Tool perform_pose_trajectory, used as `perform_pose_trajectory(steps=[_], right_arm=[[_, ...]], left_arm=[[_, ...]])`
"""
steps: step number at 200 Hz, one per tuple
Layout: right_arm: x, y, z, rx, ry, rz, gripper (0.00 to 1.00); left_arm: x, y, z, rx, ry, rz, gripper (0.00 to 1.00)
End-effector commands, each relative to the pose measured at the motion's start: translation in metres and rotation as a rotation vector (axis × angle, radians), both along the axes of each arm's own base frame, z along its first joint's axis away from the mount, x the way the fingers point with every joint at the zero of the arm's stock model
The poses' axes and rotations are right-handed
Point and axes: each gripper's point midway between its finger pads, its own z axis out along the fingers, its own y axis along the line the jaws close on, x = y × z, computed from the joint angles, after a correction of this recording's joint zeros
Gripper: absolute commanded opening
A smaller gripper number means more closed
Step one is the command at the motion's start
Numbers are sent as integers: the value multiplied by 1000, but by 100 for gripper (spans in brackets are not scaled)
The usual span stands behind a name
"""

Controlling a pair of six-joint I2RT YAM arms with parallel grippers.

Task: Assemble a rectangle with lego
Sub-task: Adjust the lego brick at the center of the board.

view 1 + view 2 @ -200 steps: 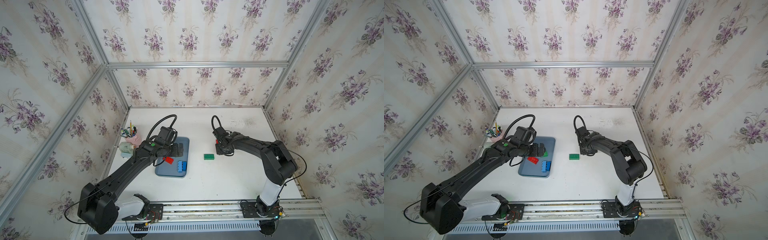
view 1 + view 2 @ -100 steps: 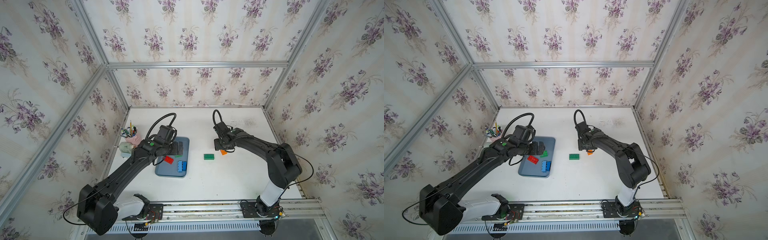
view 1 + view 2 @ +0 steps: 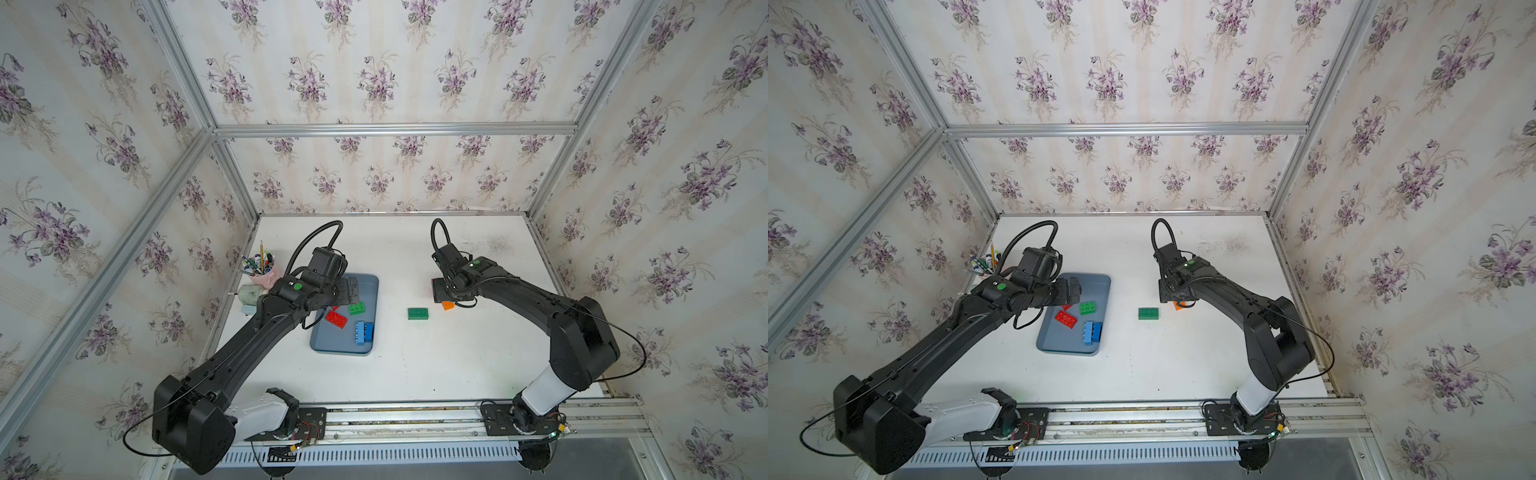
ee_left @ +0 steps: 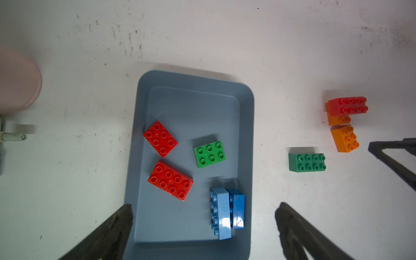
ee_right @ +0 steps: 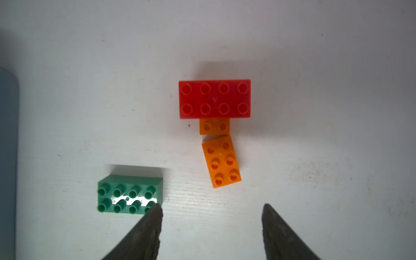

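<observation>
My right gripper point(image 5: 212, 206) stood spread and empty near the skewed orange brick point(image 5: 221, 161); left gripper point(image 4: 204, 206) spread over the tray point(image 4: 191, 108). Pressing that brick crooked might, I guessed, dislodge the red brick point(image 5: 215, 99).

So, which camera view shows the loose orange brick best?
The right wrist view: the loose orange brick lies near centre, all six studs clear. The left wrist view shows it smaller. In both top views only a corner shows beside the right gripper.
</observation>
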Motion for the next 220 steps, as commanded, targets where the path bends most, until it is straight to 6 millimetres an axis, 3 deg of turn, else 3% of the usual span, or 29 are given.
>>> perform_pose_trajectory(steps=[1, 33, 36, 51, 79, 149, 220], right_arm=[[-3, 1, -4, 41, -10, -29, 68], [-14, -17, -16, 17, 19, -85, 60], [-10, -29, -17, 20, 22, -126, 58], [-11, -47, -21, 36, 35, -191, 52], [-14, -65, -33, 61, 78, -254, 45], [-9, -57, -68, 64, 136, -268, 41], [-6, -41, -74, 147, 161, -281, 40]], left_arm=[[0, -2, 1, 8, 1, -31, 100], [1, 0, 0, 20, -5, -36, 100], [1, 0, 0, 19, -6, -36, 100], [0, 0, -3, 14, -3, -38, 100], [-1, -1, -7, 7, 5, -41, 100], [-4, -2, -9, -3, 12, -42, 100], [-3, 0, -9, -3, 7, -37, 100]])
